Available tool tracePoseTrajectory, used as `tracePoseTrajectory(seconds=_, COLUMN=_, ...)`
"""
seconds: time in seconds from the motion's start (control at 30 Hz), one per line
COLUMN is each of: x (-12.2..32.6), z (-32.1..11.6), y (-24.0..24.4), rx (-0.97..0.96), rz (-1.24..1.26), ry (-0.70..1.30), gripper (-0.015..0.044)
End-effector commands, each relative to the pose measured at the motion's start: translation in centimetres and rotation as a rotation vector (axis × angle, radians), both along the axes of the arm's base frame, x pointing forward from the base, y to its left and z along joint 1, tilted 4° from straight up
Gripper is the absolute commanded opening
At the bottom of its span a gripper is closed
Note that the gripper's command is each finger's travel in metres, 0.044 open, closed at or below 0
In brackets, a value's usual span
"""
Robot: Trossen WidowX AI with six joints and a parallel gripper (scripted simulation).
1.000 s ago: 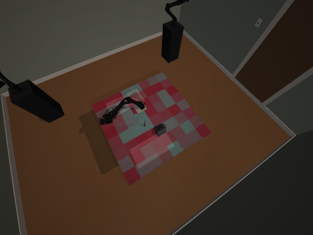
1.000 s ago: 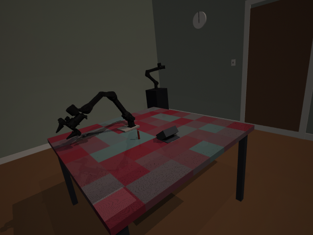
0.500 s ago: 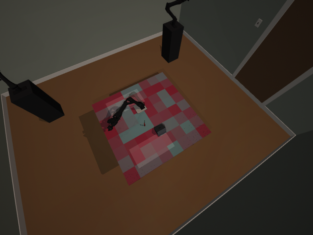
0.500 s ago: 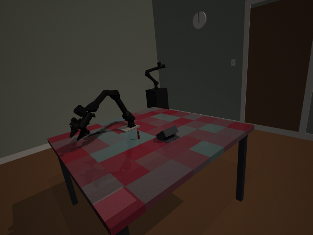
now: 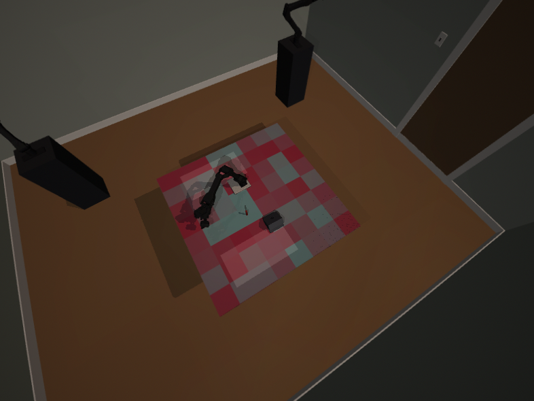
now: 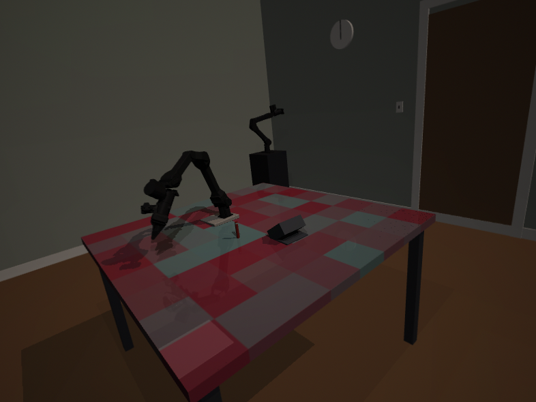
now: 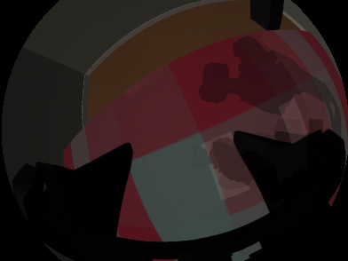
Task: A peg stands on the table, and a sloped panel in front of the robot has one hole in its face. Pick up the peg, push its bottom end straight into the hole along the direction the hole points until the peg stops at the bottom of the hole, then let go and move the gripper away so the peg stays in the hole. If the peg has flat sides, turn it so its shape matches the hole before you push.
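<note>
A small red peg (image 5: 246, 211) (image 6: 237, 230) stands upright on the checkered table (image 5: 254, 276) (image 6: 268, 302), between the arm's base and the panel. The dark sloped panel (image 5: 272, 221) (image 6: 286, 227) sits to the right of the peg; its hole does not show. My gripper (image 5: 204, 223) (image 6: 154, 233) (image 7: 184, 143) is open and empty. It points down just above the table near the left edge, well to the left of the peg. The wrist view shows only red and teal table squares and shadows between the fingers; the peg and the panel do not show there.
The arm's base stands on a light plate (image 5: 240, 186) (image 6: 219, 219). Two black pedestals (image 5: 293, 71) (image 5: 60, 172) with camera arms stand on the floor beyond the table; one shows in the exterior view (image 6: 269, 167). The table edge lies close to the gripper's left.
</note>
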State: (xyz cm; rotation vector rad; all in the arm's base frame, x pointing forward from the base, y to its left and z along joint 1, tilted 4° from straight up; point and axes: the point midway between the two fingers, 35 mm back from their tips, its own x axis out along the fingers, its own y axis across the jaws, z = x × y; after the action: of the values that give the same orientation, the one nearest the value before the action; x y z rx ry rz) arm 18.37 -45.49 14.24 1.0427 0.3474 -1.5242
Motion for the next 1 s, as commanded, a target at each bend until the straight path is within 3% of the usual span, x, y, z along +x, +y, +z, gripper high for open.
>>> tracePoseTrajectory(seconds=0.0, x=2.0, z=-0.6, y=2.5, rx=0.042, rz=0.144, ry=0.081, gripper=0.0440)
tracePoseTrajectory(seconds=0.97, x=9.5, z=-2.5, y=18.8, rx=0.215, rz=1.087, ry=0.536, gripper=0.0440)
